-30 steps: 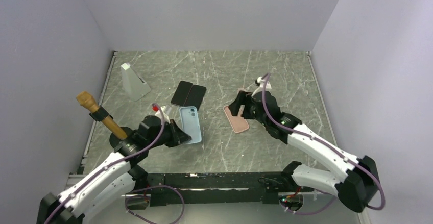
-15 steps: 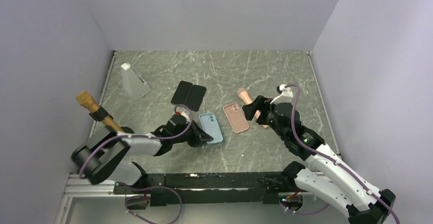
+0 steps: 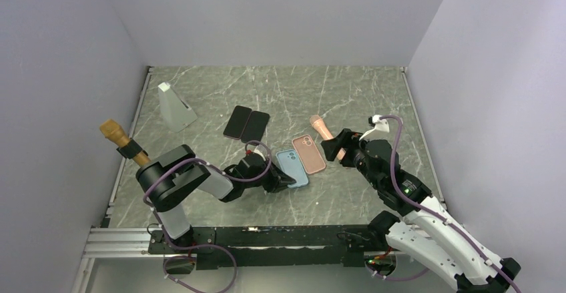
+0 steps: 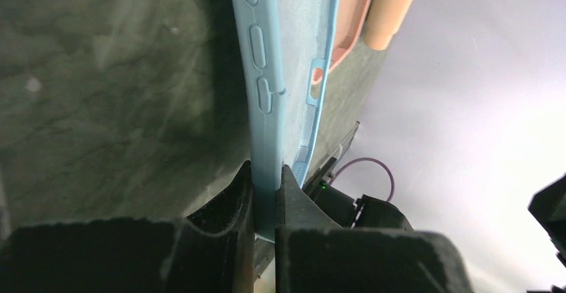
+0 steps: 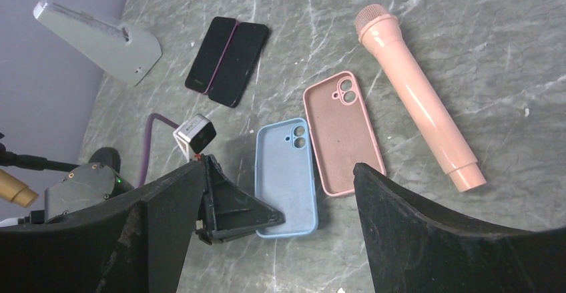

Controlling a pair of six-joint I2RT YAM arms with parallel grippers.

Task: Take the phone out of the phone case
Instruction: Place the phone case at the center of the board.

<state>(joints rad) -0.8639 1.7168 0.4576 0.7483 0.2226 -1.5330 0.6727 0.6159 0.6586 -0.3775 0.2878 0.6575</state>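
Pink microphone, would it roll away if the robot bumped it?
Probably: the pink microphone is a round tube lying flat on the smooth table, so a sideways nudge could roll it. It looks like stiff plastic, so it likely wouldn't bend.

Top camera overlooks the table (image 3: 374, 93); right wrist looks down from nearer; left wrist skims its surface; all share the blue case (image 3: 292, 168).

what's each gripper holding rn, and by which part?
Left gripper pinches the blue phone case by its long side wall, near the end away from the camera cutout. Right gripper is open, holding nothing.
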